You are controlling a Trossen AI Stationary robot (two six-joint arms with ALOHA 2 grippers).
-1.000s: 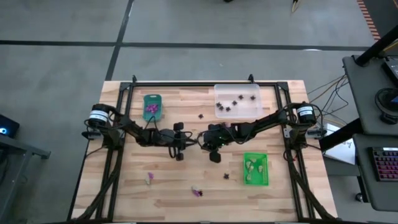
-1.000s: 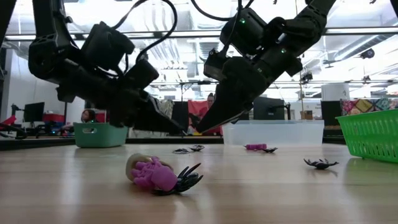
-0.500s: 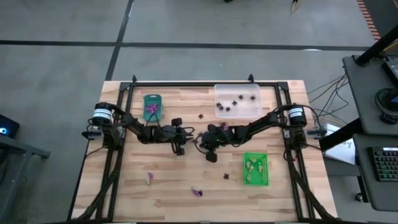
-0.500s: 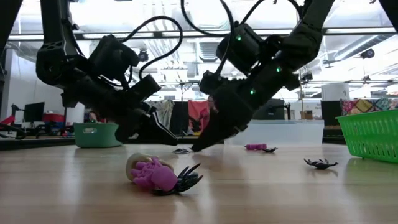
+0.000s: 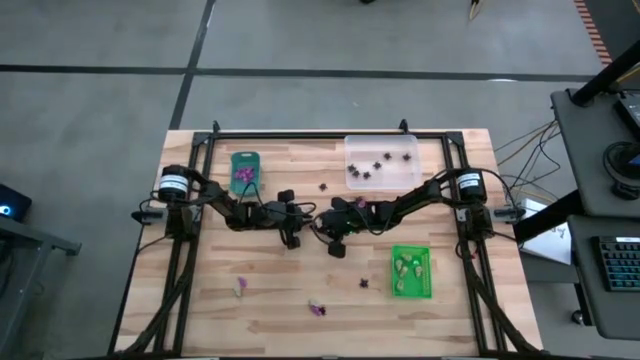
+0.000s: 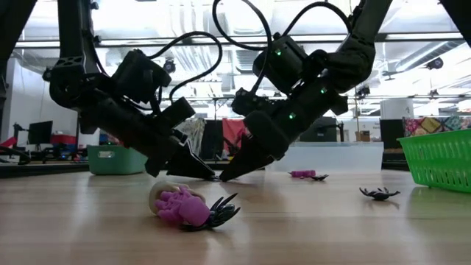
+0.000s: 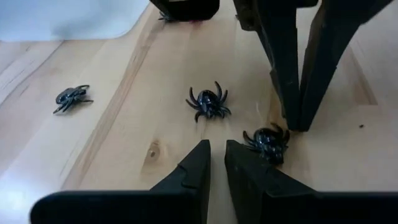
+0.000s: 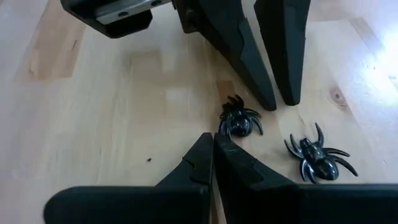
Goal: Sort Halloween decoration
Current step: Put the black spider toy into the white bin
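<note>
Two black plastic spiders lie on the wooden table (image 5: 200, 300) right where both arms meet, well short of the clear tray (image 5: 383, 161) that already has several black spiders in it. The left gripper (image 7: 215, 163) is down at the tabletop with its fingers drawn narrow, only a thin slit between the tips, holding nothing; one spider (image 7: 267, 141) sits just beside those tips and touches the tip of the other arm's finger, while a second spider (image 7: 208, 102) lies a little farther toward the clear tray. The right gripper (image 8: 211, 151) comes in from the opposite side, its fingers pressed fully together and empty, with the first spider just off their point. A third black spider (image 7: 71, 97) lies apart from the pair, nearer the clear tray. From table height the two grippers tilt toward each other, tips almost meeting at the wood. On the side of the arms away from the clear tray, a purple trinket (image 6: 180, 205) rests against a black spider (image 6: 219, 210), and another black spider (image 6: 379, 193) lies near the bright green tray (image 5: 411, 271), which holds pale cream-green pieces. Level with the clear tray along the same edge, the teal tray (image 5: 245, 171) holds purple pieces.
</note>
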